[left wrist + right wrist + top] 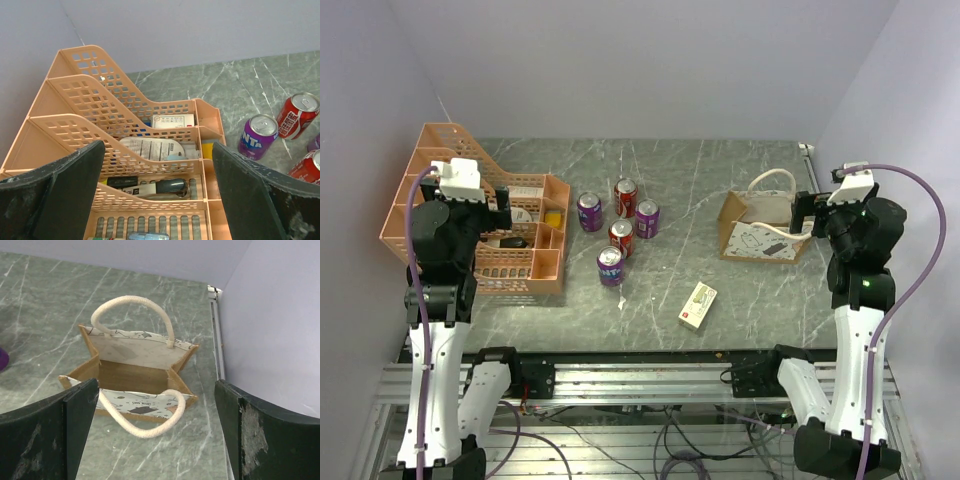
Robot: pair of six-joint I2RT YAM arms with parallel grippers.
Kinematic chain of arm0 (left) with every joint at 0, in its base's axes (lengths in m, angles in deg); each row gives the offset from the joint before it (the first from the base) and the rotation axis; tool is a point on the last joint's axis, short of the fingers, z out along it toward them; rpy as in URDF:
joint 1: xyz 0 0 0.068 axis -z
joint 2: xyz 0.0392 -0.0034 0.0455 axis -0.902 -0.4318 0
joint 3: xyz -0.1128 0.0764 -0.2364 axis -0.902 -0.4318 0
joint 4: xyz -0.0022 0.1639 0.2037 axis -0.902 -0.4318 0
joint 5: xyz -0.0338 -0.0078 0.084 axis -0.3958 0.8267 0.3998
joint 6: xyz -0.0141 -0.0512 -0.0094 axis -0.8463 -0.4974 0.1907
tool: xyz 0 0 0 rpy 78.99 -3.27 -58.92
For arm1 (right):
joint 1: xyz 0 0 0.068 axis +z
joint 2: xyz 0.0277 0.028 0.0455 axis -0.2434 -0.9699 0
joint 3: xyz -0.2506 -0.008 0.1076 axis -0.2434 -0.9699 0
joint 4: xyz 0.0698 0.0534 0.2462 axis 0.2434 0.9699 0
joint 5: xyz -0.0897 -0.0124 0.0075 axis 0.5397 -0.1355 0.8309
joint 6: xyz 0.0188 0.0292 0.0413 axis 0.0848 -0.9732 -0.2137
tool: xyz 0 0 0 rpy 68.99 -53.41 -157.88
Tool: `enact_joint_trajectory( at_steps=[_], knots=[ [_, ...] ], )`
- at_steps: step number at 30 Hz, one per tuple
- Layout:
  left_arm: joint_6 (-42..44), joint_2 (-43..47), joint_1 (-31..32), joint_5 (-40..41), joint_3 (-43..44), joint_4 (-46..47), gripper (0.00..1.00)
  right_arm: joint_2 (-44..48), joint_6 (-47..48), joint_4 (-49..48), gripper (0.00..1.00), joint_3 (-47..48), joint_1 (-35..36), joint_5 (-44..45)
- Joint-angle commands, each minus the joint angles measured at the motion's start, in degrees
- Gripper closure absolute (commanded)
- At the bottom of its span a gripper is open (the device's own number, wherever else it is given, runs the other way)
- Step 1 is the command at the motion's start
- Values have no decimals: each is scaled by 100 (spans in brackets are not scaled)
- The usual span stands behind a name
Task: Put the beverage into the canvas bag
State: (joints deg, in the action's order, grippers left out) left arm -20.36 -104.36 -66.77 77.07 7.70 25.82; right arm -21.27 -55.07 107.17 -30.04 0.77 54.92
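Several beverage cans stand in mid-table: purple ones (589,211) (647,217) (610,265) and red ones (625,196) (621,236). The left wrist view shows a purple can (257,136) and a red can (297,115) to the right of the rack. The canvas bag (760,230) stands open at the right, tan with cream loop handles and a white printed panel; it also shows in the right wrist view (132,375). My left gripper (503,208) (157,200) is open and empty above the orange rack. My right gripper (804,215) (155,440) is open and empty, just near-right of the bag.
The orange mesh rack (535,270) (90,95) at the left holds a stapler, markers and papers. A small white-and-red box (698,305) lies near the front middle. The side wall (270,330) and a table edge rail (216,340) run close to the bag's right.
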Motion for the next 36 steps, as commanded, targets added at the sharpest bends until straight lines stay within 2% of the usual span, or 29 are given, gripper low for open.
enact_joint_trajectory(
  at_steps=[1, 10, 16, 22, 26, 30, 36],
  knots=[
    [79, 0, -139, -523, -14, -19, 1, 13, -153, 156, 0, 216, -146, -383],
    [108, -62, -228, -935, -77, -8, 1, -83, -191, 217, 0, 272, -247, -780],
    [28, -70, -245, -920, -108, 18, 1, -198, -40, 354, 0, 412, -264, -962],
    [196, -55, -259, -1234, -187, -3, 1, -488, 590, 940, 0, 751, -271, -1800],
    [233, -54, -262, -1630, -235, -16, 1, -529, 676, 893, 0, 726, -266, -2213],
    [222, -49, -266, -2111, -314, -6, 1, -829, 685, 940, 0, 807, -84, -2086],
    [229, -75, -266, -2175, -327, 0, 1, -1309, 521, 684, 0, 773, 420, -1415]
  ],
)
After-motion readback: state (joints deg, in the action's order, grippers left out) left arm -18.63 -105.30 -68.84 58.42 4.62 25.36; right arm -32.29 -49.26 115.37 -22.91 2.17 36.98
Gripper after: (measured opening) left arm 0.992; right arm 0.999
